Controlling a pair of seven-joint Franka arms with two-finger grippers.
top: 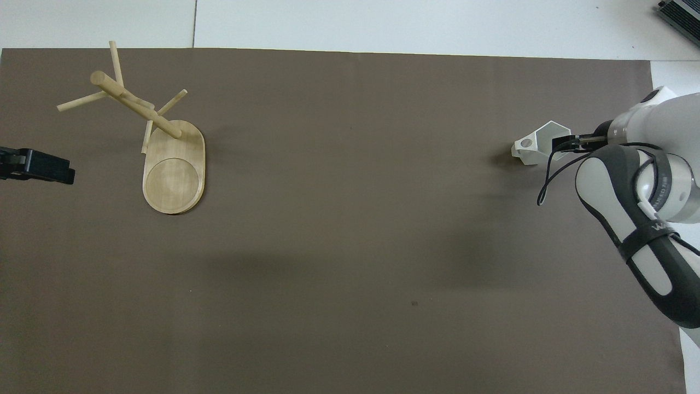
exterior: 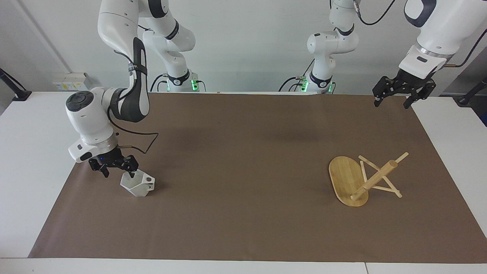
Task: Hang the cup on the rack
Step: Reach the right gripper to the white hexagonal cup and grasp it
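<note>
The white faceted cup (exterior: pixel 137 185) sits on the brown mat near the right arm's end of the table, its opening up and its holed handle toward the table's middle. It also shows in the overhead view (top: pixel 538 146). My right gripper (exterior: pixel 118 172) is open and low beside the cup. One finger is at the cup's rim; its tip (top: pixel 563 143) shows over the opening. The bamboo rack (exterior: pixel 357 179) stands on its oval base near the left arm's end and also shows in the overhead view (top: pixel 164 148). My left gripper (exterior: pixel 393 99) waits open, raised over the mat's corner.
The brown mat (exterior: pixel 243 152) covers most of the white table. The left gripper's black fingers (top: pixel 44 167) show at the overhead view's edge beside the rack. The right arm's elbow (top: pixel 640 219) hangs over the mat's edge nearer the robots than the cup.
</note>
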